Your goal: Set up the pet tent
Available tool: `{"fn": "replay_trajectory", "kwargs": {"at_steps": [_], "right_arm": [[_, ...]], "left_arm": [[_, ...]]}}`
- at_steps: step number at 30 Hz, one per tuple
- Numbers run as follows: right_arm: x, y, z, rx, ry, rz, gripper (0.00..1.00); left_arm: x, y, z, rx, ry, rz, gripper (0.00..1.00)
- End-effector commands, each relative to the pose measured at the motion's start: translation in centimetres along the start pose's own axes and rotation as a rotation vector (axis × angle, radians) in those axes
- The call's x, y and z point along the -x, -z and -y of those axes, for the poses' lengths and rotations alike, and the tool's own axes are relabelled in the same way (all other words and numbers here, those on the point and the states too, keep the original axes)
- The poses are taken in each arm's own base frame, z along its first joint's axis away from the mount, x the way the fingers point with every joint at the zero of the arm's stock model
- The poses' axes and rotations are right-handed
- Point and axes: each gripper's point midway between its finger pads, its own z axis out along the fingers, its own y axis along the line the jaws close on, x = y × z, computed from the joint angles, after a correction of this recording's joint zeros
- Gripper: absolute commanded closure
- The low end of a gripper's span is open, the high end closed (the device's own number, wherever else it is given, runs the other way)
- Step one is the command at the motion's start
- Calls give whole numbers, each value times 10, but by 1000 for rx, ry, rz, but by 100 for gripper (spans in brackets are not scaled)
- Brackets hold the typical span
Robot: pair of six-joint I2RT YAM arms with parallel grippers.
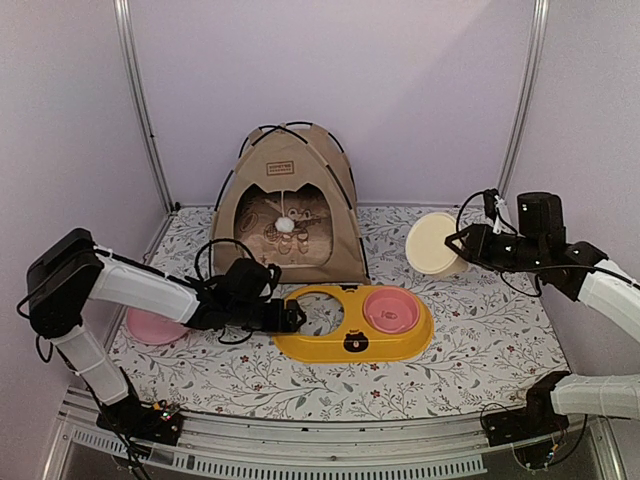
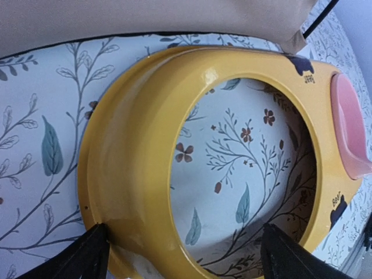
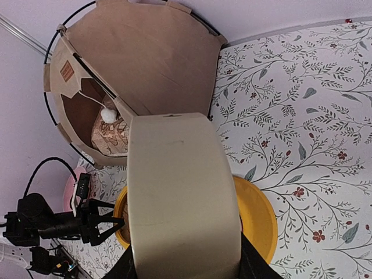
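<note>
Tan fabric stands raised at 12 o'clock on the floral mat (image 1: 480,340): the pet tent (image 1: 290,195) is upright against the back wall, with its thin black poles (image 1: 345,165) arched over the top. Its doorway faces 6 o'clock. A brown label patch (image 1: 280,167) sits above the doorway, and the white pom-pom (image 1: 283,224) hangs on its string in the opening. A bear-print cushion (image 1: 300,245) shows inside.

At 6 o'clock from the tent, just beside its front edge, lies a yellow feeder (image 1: 345,343). A pink bowl (image 1: 390,312) is seated in its 3 o'clock hole, and the 9 o'clock hole shows only the mat through it.

The left gripper (image 1: 298,316) reaches in from 9 o'clock to that end of the feeder. Its jaws are wide apart. In the left wrist view its fingers (image 2: 87,256) straddle the feeder's end wall, one outside and one over the hole, and grip nothing.

A pink dish (image 1: 150,325) lies on the mat at 9 o'clock, partly under the left arm.

The right gripper (image 1: 460,242) is at 3 o'clock from the tent. Its jaws are clamped on a cream bowl (image 1: 432,243), which is tipped on edge above the mat and apart from the tent.
</note>
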Motion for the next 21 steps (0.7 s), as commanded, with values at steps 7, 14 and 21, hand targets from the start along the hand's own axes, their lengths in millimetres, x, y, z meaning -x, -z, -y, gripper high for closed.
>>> {"fn": "replay_trajectory", "kwargs": {"at_steps": [7, 14, 21], "right_arm": [[17, -23, -69, -14, 248, 17, 100], [-12, -56, -87, -120, 399, -63, 100], [-33, -80, -94, -292, 564, -95, 100]], "left_arm": [[6, -14, 91, -217, -68, 15, 9], [13, 0, 106, -265, -69, 51, 9], [21, 31, 63, -144, -23, 125, 9]]}}
